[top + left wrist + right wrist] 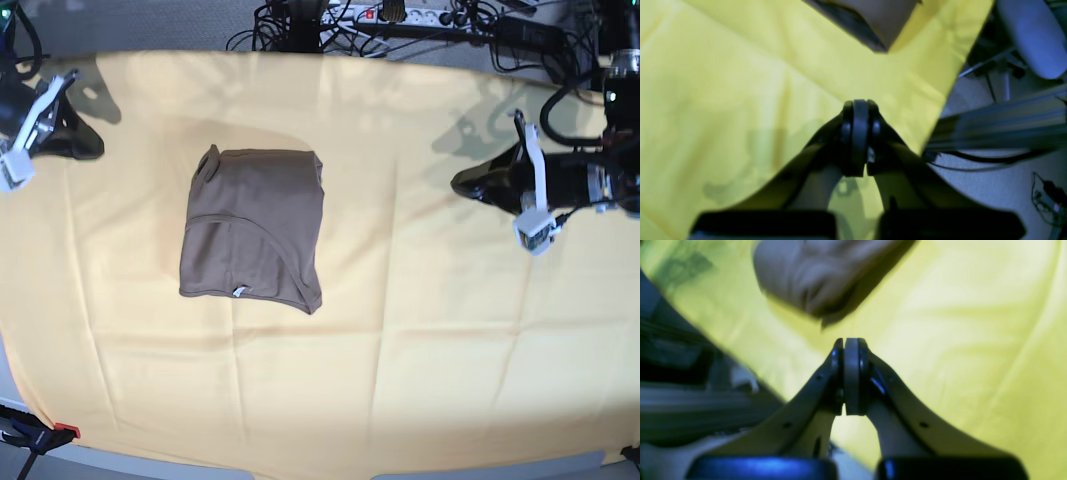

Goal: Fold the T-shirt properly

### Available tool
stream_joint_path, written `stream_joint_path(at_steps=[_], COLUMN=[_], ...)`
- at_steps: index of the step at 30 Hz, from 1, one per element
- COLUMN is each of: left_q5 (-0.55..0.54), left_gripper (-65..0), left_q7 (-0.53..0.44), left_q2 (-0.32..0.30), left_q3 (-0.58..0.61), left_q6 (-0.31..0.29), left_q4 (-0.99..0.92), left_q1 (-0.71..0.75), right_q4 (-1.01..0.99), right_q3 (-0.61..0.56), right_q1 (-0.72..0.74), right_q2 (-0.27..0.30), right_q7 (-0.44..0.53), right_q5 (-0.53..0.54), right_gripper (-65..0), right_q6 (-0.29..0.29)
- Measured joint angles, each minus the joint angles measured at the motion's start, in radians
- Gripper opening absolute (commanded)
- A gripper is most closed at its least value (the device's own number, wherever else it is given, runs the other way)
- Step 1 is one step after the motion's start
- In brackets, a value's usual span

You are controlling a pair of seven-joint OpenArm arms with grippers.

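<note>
The T-shirt (254, 224) lies folded into a rough rectangle on the yellow cloth (420, 330) covering the bench, left of centre in the base view. The left fingers (860, 110) are pressed together with nothing between them, well apart from the shirt near the cloth's edge. The right fingers (850, 346) are likewise closed and empty, the shirt's corner (816, 276) lying just beyond their tips.

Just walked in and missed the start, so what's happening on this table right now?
A two-armed robot is working on a T-shirt, which lies folded into a compact rectangle on the yellow cloth. Neither arm is touching it: the left gripper and right gripper are both shut, empty, and off to opposite sides.
</note>
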Motion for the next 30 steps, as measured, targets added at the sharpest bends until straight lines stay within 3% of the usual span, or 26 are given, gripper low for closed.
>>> stream_joint_path(at_steps=[6,13,16,20,22,25,30], left_q5=[-0.048,-0.049,-0.048,-0.049,-0.017,0.003,0.142], left_gripper=[-65.0,-65.0,-65.0,-65.0,-65.0,-65.0,-65.0], left_q7=[-0.003,-0.007,-0.007,-0.007,-0.014,-0.011,-0.018], left_q2=[-0.003,0.002,0.042,0.147,0.204,0.288,0.336], left_q3=[-0.257,-0.49,-0.543,-0.543,-0.529,-0.478,-0.335], left_q6=[0.029,0.049,0.049,0.047,0.003,-0.006,-0.008], left_q4=[0.172,0.318,0.337,0.335,0.323,0.277,0.132], left_q1=[0.28,0.644,0.787,0.948,1.01,1.068,1.082], right_q4=[0.104,0.115,0.115,0.095,0.049,-0.056,-0.24], right_q3=[0.134,0.197,0.197,0.174,0.124,0.018,-0.172], right_q1=[-0.191,-0.384,-0.463,-0.59,-0.641,-0.674,-0.632], right_q2=[0.003,-0.056,-0.095,-0.152,-0.151,-0.15,-0.151], right_q7=[0.017,-0.017,-0.049,-0.047,-0.045,-0.045,-0.014], right_q5=[0.011,0.011,0.011,0.011,0.012,0.013,0.008], right_gripper=[-65.0,-65.0,-65.0,-65.0,-65.0,-65.0,-65.0], right_q6=[-0.001,-0.002,-0.001,0.0,0.0,-0.001,0.0])
